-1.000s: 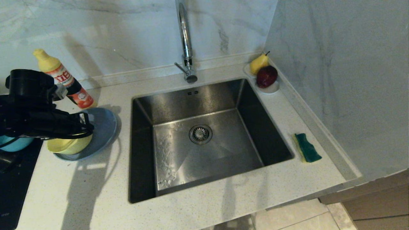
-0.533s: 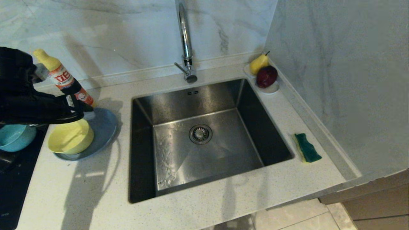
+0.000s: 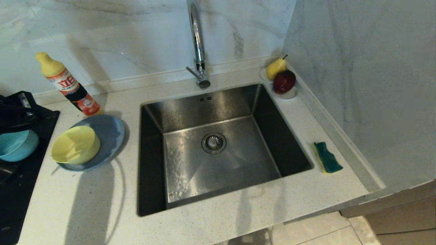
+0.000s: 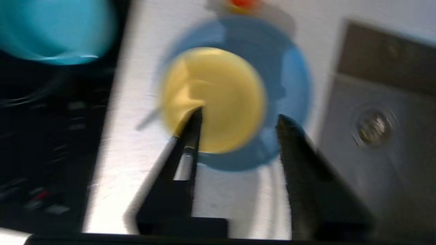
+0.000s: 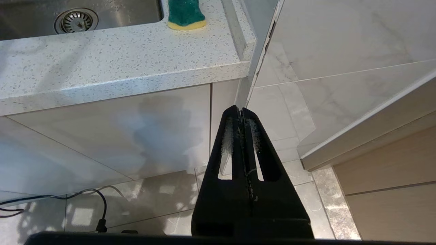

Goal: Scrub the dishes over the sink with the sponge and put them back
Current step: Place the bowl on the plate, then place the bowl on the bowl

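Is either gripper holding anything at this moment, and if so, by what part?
Nothing is held. The left gripper hangs open and empty above the yellow bowl; the right gripper is shut on nothing, parked below the counter.

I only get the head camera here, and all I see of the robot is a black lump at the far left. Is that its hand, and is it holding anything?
Observer: That is the left gripper. The left wrist view shows its two fingers apart with nothing between them, hovering above the yellow bowl.
Operator: Where's the other hand? I can't find it at all.
Observer: The right gripper hangs below the countertop, in front of the cabinet, fingers pressed together and empty.
Operator: That green thing to the right of the sink, is it just green?
Observer: The sponge shows yellow foam under its green face in the right wrist view.
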{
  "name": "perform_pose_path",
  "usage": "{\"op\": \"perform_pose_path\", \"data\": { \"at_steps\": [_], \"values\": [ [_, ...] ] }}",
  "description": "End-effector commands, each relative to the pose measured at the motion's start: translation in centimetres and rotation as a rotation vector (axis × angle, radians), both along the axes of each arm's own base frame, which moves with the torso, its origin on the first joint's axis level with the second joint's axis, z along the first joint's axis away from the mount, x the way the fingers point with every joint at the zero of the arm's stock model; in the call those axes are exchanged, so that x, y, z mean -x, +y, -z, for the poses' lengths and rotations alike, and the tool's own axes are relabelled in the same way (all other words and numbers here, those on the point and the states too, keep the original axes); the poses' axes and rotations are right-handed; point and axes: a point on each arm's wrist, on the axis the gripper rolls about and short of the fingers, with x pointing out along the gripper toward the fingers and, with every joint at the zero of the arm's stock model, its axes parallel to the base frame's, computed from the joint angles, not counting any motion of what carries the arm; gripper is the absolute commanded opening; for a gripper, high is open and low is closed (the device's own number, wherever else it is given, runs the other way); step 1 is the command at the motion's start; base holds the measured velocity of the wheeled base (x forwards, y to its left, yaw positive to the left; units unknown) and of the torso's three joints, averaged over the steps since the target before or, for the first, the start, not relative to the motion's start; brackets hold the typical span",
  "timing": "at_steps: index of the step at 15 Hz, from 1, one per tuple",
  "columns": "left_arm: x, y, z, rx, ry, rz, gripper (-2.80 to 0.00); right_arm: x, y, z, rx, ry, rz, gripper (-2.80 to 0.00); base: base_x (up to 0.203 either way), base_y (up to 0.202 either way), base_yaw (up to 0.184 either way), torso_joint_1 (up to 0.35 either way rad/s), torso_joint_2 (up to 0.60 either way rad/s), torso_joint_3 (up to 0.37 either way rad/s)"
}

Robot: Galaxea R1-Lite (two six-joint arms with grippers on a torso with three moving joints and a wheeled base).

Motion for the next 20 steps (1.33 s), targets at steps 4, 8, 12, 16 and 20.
{"op": "perform_pose_path", "data": {
  "at_steps": [4,8,12,16,20],
  "values": [
    [2.2,4.7,1.1,0.023,0.030,-0.174,-2.80,0.0,0.0,0.0,0.000,-0.001,-0.001,-2.80,0.000,0.000,0.000,0.000,0.00,0.000],
    [0.8,9.5,4.0,0.072,0.099,-0.236,-2.80,0.0,0.0,0.0,0.000,0.000,0.000,-2.80,0.000,0.000,0.000,0.000,0.00,0.000],
    [-1.2,13.5,6.1,0.118,0.117,-0.264,0.00,0.0,0.0,0.0,0.000,-0.001,-0.001,-2.80,0.000,0.000,0.000,0.000,0.00,0.000],
    [-2.9,15.0,6.7,0.158,0.102,-0.207,0.00,0.0,0.0,0.0,0.000,0.000,0.000,-2.80,0.000,0.000,0.000,0.000,0.00,0.000],
    [-3.8,15.6,7.7,0.169,0.122,-0.193,0.00,0.0,0.0,0.0,0.000,-0.001,-0.001,-2.80,0.000,0.000,0.000,0.000,0.00,0.000]
  ]
}}
